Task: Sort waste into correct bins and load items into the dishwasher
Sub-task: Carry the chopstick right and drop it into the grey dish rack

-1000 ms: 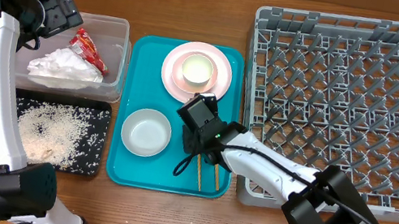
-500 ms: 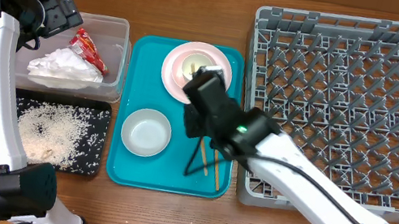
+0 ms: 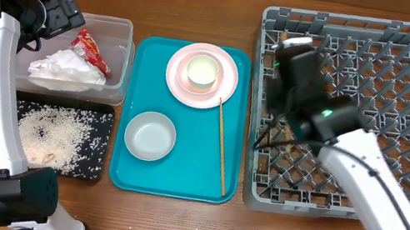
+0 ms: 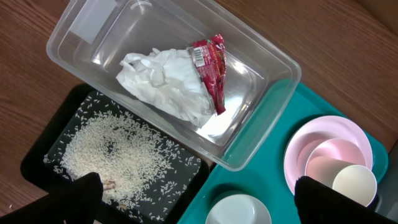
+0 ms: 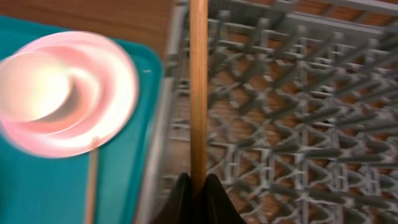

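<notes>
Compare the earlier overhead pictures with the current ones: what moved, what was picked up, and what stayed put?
The right gripper, jaws shut on one chopstick, lifted it off the teal tray and swung right, over the dish rack. The second chopstick lies on the tray. The plate, cup, bowl, clear tub and black tray are unchanged.

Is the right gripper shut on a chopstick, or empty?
Shut: the right gripper pinches one chopstick above the dish rack.
</notes>
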Robot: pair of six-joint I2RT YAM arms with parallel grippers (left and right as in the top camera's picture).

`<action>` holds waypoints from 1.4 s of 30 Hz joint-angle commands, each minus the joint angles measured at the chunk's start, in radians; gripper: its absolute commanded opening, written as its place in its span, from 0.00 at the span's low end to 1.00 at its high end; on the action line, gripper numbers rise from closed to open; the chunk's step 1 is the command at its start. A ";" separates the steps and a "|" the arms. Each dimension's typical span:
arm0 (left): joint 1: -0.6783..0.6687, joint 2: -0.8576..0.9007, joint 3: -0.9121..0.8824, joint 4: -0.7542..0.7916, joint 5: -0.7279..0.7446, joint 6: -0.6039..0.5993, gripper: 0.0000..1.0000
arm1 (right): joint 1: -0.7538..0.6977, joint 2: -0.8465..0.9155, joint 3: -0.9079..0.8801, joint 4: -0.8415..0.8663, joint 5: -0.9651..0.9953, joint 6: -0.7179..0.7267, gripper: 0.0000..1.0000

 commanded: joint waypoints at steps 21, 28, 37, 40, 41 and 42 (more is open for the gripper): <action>0.000 -0.011 0.006 0.001 0.004 0.008 1.00 | -0.185 0.240 0.006 0.131 -0.203 -0.102 0.21; 0.000 -0.011 0.006 0.001 0.004 0.008 1.00 | -0.182 0.236 0.014 0.131 -0.207 -0.101 0.22; 0.000 -0.011 0.006 0.001 0.004 0.008 1.00 | -0.060 0.206 0.071 -0.015 -0.551 -0.002 0.34; 0.000 -0.011 0.006 0.001 0.004 0.008 1.00 | -0.004 0.207 0.071 -0.044 -0.550 0.040 0.34; 0.000 -0.011 0.006 0.001 0.004 0.008 1.00 | 0.013 0.207 0.071 -0.051 -0.550 0.053 0.34; 0.000 -0.011 0.006 0.001 0.004 0.008 1.00 | 0.034 0.208 0.066 -0.054 -0.544 0.081 0.34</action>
